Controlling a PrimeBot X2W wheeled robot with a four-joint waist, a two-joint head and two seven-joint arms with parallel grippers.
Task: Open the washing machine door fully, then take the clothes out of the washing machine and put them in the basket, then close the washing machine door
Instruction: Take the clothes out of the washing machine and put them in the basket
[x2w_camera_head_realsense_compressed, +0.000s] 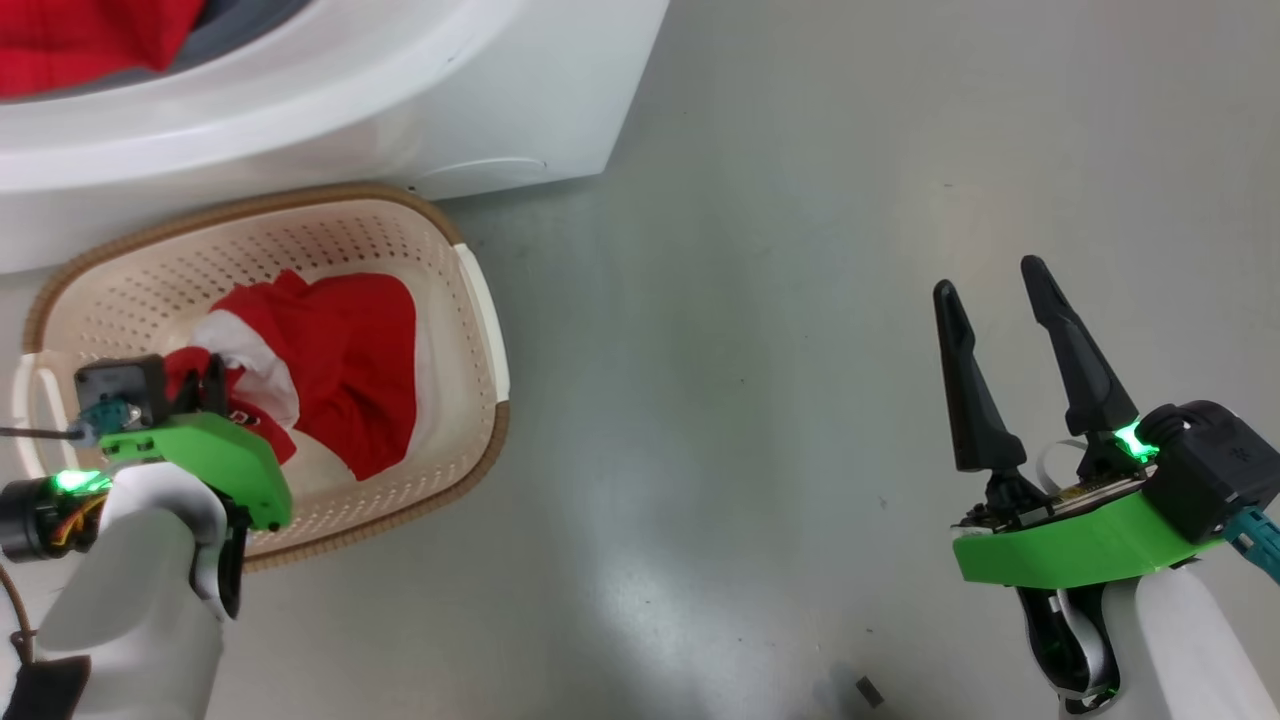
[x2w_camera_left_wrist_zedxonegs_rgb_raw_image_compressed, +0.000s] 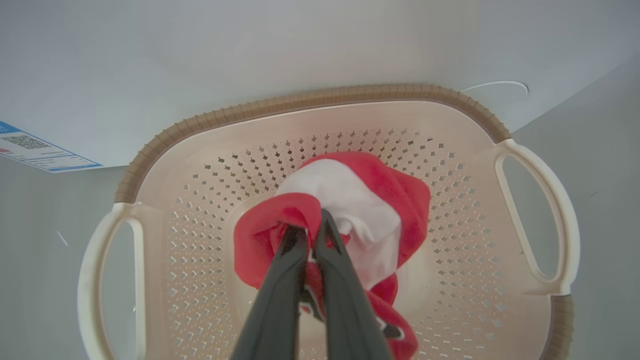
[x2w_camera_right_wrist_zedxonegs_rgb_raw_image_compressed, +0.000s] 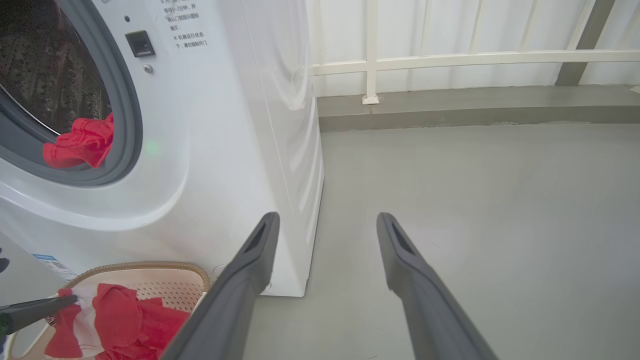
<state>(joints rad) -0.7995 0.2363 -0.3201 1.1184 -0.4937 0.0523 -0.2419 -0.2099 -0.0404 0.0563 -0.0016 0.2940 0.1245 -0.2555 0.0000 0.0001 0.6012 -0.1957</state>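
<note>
The cream basket (x2w_camera_head_realsense_compressed: 480, 300) stands on the floor against the white washing machine (x2w_camera_head_realsense_compressed: 300, 110). A red garment with white trim (x2w_camera_left_wrist_zedxonegs_rgb_raw_image_compressed: 390, 200) lies in the basket, and my left gripper (x2w_camera_left_wrist_zedxonegs_rgb_raw_image_compressed: 307, 230) reaches down into it, shut on a red fold of that garment. A second red garment (x2w_camera_right_wrist_zedxonegs_rgb_raw_image_compressed: 80, 145) hangs over the grey rubber ring at the drum's opening. Out to the right, my right gripper (x2w_camera_head_realsense_compressed: 988, 280) hovers open over bare floor, holding nothing. The washing machine door is out of view.
Grey floor (x2w_camera_head_realsense_compressed: 760, 300) spreads to the right of the machine and basket. In the right wrist view a raised kerb (x2w_camera_right_wrist_zedxonegs_rgb_raw_image_compressed: 475, 107) with a white railing (x2w_camera_right_wrist_zedxonegs_rgb_raw_image_compressed: 371, 55) closes off the far side. A small dark scrap (x2w_camera_head_realsense_compressed: 868, 690) lies on the floor near me.
</note>
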